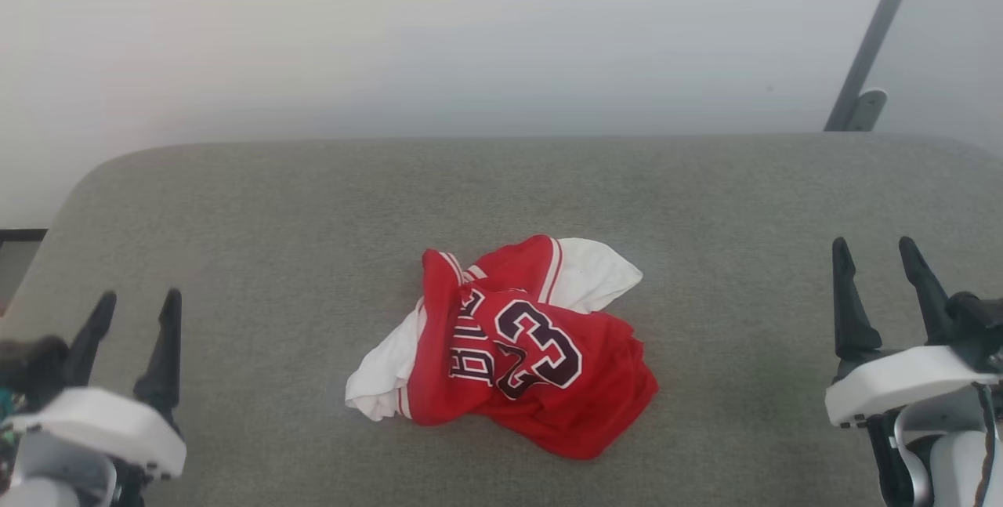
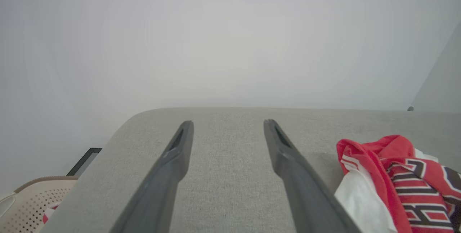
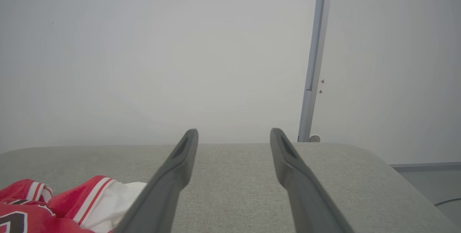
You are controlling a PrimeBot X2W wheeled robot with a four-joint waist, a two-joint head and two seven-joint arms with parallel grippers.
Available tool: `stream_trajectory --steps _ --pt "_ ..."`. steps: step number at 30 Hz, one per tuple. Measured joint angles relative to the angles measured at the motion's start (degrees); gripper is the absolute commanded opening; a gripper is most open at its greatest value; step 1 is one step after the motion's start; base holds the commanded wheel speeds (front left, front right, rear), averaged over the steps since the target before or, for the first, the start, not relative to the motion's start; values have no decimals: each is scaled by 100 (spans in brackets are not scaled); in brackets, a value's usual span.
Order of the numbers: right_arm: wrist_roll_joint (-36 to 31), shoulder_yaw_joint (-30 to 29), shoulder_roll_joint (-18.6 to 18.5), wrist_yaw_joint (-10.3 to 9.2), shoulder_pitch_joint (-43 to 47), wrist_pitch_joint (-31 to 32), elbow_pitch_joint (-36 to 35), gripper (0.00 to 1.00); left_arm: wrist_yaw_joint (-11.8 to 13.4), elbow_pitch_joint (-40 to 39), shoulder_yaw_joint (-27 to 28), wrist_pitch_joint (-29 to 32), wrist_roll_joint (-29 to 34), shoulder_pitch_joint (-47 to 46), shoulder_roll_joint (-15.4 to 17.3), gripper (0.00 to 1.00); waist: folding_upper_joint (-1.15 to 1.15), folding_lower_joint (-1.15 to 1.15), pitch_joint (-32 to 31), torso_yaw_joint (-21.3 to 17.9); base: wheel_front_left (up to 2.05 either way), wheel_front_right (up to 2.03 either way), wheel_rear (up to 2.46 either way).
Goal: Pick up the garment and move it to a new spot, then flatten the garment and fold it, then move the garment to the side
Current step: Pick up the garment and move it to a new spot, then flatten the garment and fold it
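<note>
The garment (image 1: 509, 346) lies crumpled in a heap at the middle of the grey table (image 1: 313, 201), red with white sleeves and a black 23 facing up. My left gripper (image 1: 137, 299) stands open at the lower left, well apart from the heap. At the lower right, my right gripper (image 1: 876, 244) is open too, with nothing between its fingers. The left wrist view has the garment (image 2: 392, 186) at its right edge, beyond the open gripper (image 2: 227, 122). The right wrist view catches the garment (image 3: 54, 207) at its lower left, beside the open gripper (image 3: 234, 130).
A pale wall rises behind the table. A grey metal post (image 1: 866, 60) stands at the back right. A beige perforated basket (image 2: 32, 200) sits below the table's left end. The table has rounded corners and bare cloth surface all around the heap.
</note>
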Motion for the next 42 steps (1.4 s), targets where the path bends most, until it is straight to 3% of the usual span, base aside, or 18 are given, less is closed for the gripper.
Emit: stream_trajectory --steps 8,21,33,42 --pt "11 -21 15 0 143 16 -37 100 24 -200 190 -109 -238 501 33 100 0 0 -19 150 0 0 0" --pt "101 214 -67 0 133 148 -11 100 -3 -388 98 -161 -225 491 -5 100 0 0 48 363 0 0 0" --pt "323 856 -671 0 -880 835 559 100 -37 -595 -211 -192 -100 156 -241 100 0 0 524 1000 0 0 0" --pt "827 1733 -1296 2 -1877 2096 1597 100 -233 -364 -427 -310 -46 -308 -550 100 0 0 1057 1520 0 0 0"
